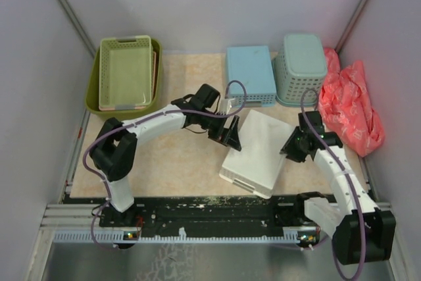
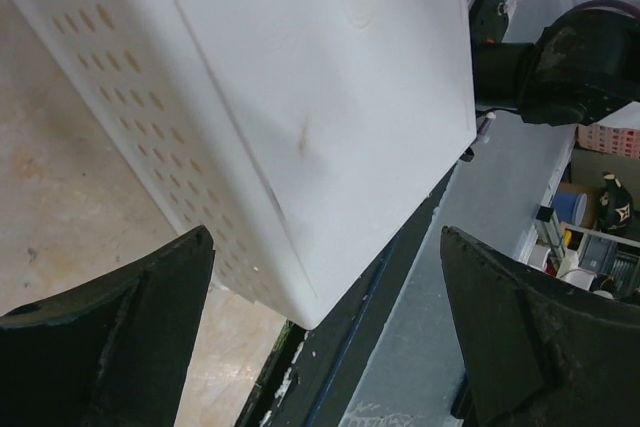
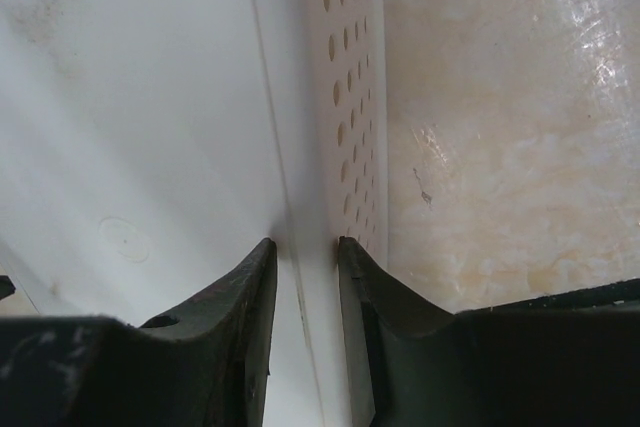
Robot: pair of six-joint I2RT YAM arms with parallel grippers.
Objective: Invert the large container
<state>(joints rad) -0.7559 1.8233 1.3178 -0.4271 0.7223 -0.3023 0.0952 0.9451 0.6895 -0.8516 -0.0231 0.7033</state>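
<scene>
- Overhead, the left tool gapes wide beside the white box (base up, perforated sides).
- The right tool is narrow, straddling that box's edge; whether it grips cannot be told.
- The large container sits well apart, upright at the far-left corner of the counter, a light-green tray nested inside.

1. Beige mottled table, walled on three sides.
2. Olive tub sat upright at the back left corner.
3. A blue basket and a teal basket stood base up, side by side at back right.
4. Crumpled red bag lay along the right wall, beside the teal basket.
5. Front centre: white basket lay base up.
</scene>
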